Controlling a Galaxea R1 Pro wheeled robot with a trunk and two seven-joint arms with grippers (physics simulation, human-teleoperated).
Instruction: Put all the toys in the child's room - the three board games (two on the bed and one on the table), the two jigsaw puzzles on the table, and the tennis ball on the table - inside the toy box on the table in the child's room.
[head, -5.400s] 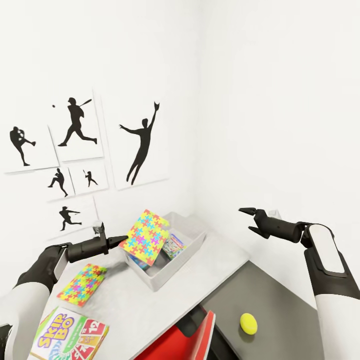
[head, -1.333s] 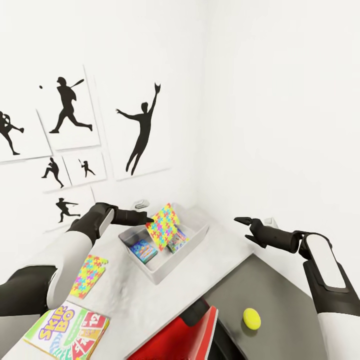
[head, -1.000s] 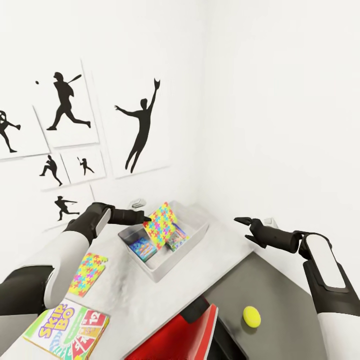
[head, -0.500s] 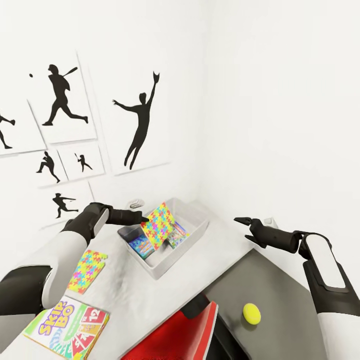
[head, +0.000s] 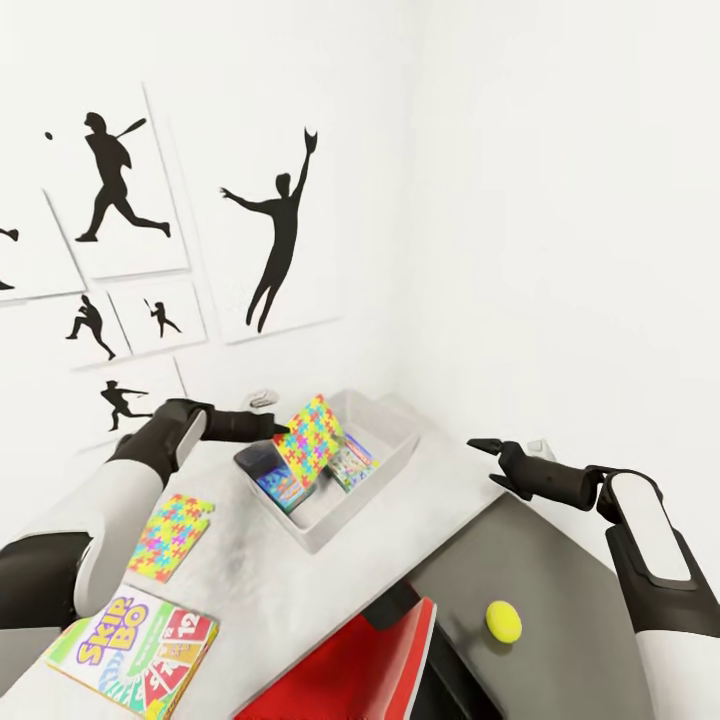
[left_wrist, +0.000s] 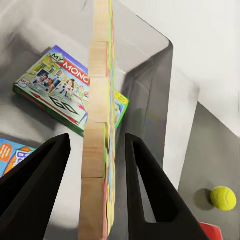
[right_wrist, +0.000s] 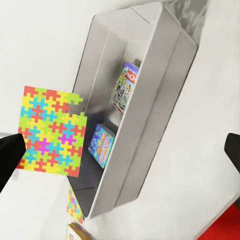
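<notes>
Two board games already lie inside the toy box (head: 385, 475), which sits near the far corner of the table (head: 300, 610)'s light top: the Monopoly box (left_wrist: 65, 90) and a blue cartoon box (right_wrist: 102, 145) beside it. A third, the Skip-Bo box (head: 135, 650), rests at the table's near left edge. One jigsaw puzzle (head: 308, 442) is held on edge over the toy box, in the left gripper (left_wrist: 95, 165); its fingers flank the puzzle, though whether they touch it is hard to tell. To finish this step well, the puzzle should probably be lowered below the rim and tipped flat before letting go. The second puzzle (head: 170, 535) lies flat left of the toy box. The right gripper (head: 490, 462) hovers spread and empty. The tennis ball (head: 502, 620) rests on the dark corner section.
</notes>
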